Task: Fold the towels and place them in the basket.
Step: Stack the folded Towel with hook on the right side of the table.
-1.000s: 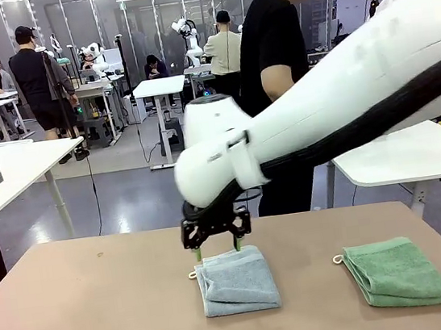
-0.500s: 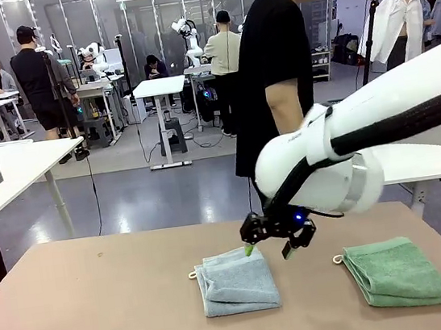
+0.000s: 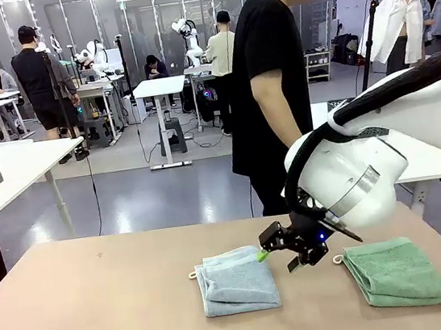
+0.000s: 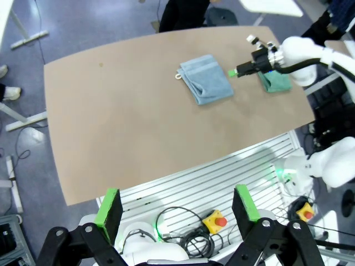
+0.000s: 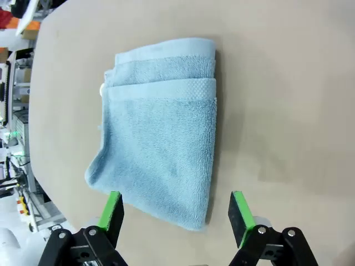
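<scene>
The brown table [image 3: 101, 311] carries two folded towels. The pale blue towel [image 3: 237, 281] lies at its centre; the green towel [image 3: 397, 272] lies well apart toward the right edge. The right gripper [image 3: 278, 259] hovers between them, jaws wide, holding nothing. The left gripper [image 4: 176, 208] hangs high above the table, jaws wide, empty.

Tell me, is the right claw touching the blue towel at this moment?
Apart. In the right wrist view the open right claw hangs above the blue towel, both green pads clear of it; the front view shows it raised off the table.
</scene>
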You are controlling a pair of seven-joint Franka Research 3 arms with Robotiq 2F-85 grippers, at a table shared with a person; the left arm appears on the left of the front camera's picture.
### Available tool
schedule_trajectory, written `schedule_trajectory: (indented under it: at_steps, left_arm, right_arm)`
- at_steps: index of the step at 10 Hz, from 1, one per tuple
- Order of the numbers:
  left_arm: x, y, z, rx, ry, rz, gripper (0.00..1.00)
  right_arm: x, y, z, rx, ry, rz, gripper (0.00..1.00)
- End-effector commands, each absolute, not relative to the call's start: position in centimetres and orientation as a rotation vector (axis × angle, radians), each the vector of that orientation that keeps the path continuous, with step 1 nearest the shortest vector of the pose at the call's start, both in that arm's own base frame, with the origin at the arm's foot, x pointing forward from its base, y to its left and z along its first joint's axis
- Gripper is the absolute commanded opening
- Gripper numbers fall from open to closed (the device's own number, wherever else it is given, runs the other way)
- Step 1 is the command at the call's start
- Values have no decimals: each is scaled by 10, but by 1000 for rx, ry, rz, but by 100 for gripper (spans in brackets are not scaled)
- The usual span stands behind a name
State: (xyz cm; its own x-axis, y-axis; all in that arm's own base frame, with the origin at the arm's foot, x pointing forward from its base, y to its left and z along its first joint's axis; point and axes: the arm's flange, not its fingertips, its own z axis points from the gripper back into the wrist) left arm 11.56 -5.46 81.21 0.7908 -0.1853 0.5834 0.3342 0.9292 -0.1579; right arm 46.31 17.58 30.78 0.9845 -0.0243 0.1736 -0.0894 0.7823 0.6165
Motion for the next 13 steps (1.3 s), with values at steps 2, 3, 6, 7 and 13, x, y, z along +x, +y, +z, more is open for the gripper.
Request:
schedule_trajectory:
  at_steps: [2, 3, 6, 7, 13]
  left_arm:
    - [107, -55, 815, -261, -611, -283, 100]
    - [107, -55, 815, -261, -611, -283, 100]
    - [107, -55, 815, -261, -611, -283, 100]
    - [107, -55, 815, -261, -611, -283, 100]
    - [107, -55, 815, -261, -611, -283, 100]
  right_arm:
    - [476, 176, 274, 760, -171, 49, 95]
    - [480, 177, 267, 784, -158, 48, 95]
    - [489, 183, 260, 809, -134, 28, 95]
    - [492, 186, 257, 814, -121, 28, 95]
    - [499, 198, 260, 864, -77, -11, 0]
